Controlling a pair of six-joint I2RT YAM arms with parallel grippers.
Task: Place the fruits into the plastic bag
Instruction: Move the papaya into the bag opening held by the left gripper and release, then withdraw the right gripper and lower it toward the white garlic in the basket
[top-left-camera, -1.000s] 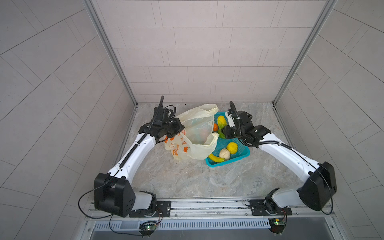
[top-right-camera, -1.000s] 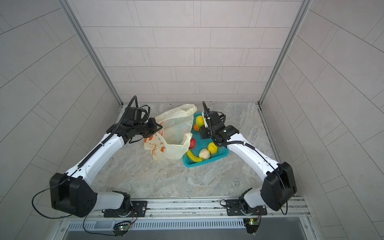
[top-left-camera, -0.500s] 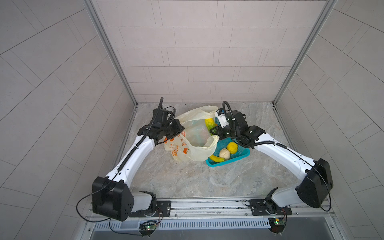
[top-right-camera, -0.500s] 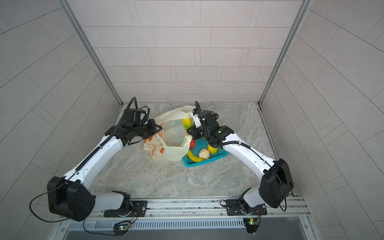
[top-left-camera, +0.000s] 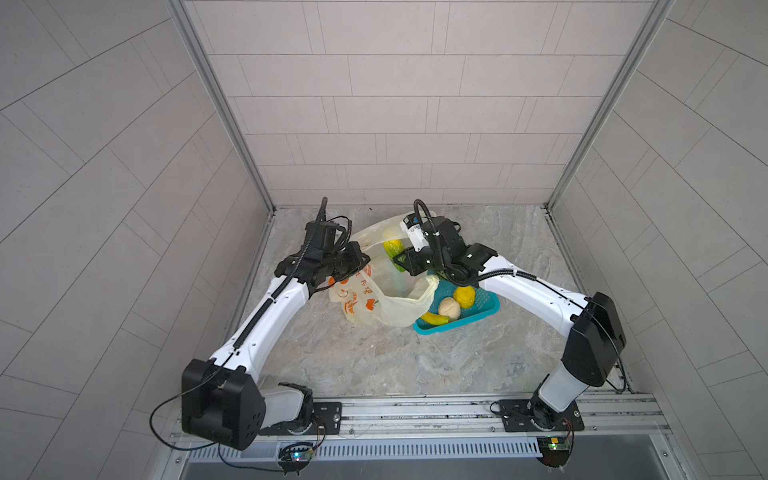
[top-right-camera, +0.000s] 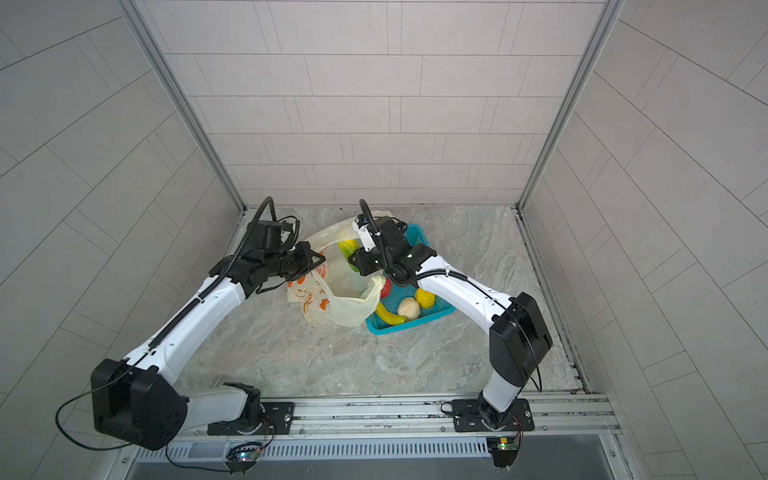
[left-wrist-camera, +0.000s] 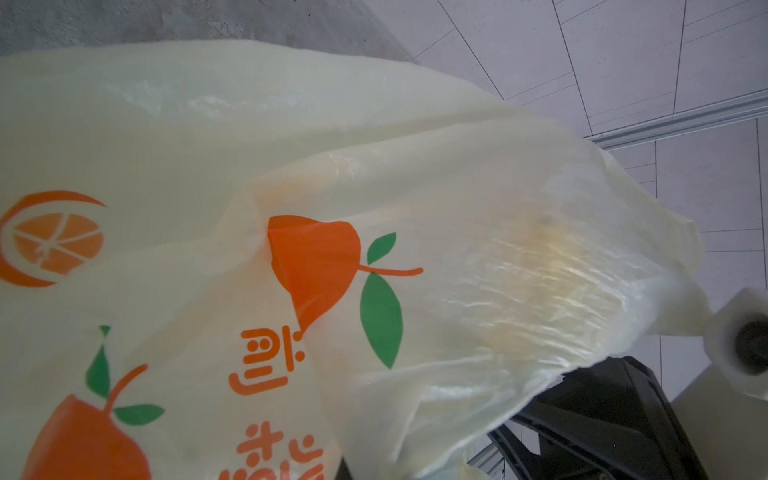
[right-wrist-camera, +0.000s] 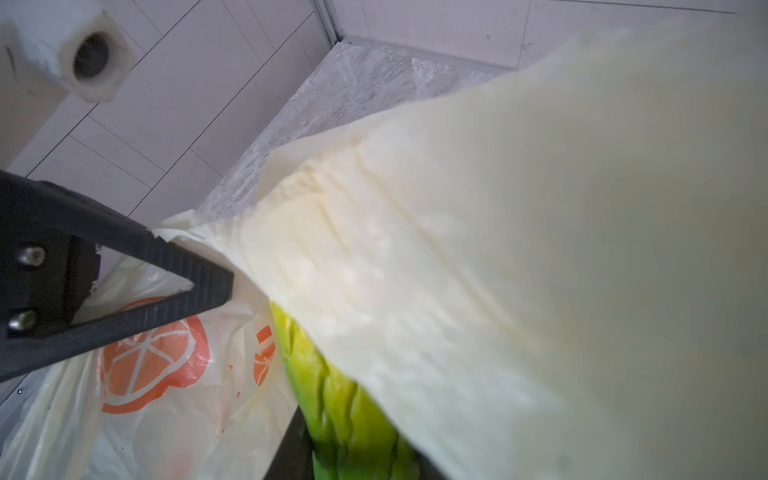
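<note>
The pale-yellow plastic bag (top-left-camera: 386, 305) (top-right-camera: 340, 301) with orange prints stands with its mouth open beside the basket. My left gripper (top-left-camera: 360, 262) (top-right-camera: 316, 262) is shut on the bag's left rim and holds it up. My right gripper (top-left-camera: 400, 258) (top-right-camera: 354, 259) hangs over the bag's mouth, shut on the green spiky fruit (top-left-camera: 392, 248) (top-right-camera: 348, 247) (right-wrist-camera: 340, 407). The banana (top-left-camera: 434, 319), the beige round fruit (top-left-camera: 449, 308), the bumpy yellow piece (top-left-camera: 464, 296) and the red fruit (top-right-camera: 386, 286) lie in the basket. The bag (left-wrist-camera: 374, 166) fills the left wrist view and hides my left jaws.
The teal mesh basket (top-left-camera: 457, 326) (top-right-camera: 411, 329) sits just right of the bag, partly under my right arm. Tiled walls close in the back and both sides. A metal rail with both arm bases runs along the front edge.
My right gripper has carried the green spiky fruit leftward from above the basket to over the bag's mouth. The left arm has kept its hold on the bag and barely moved.
</note>
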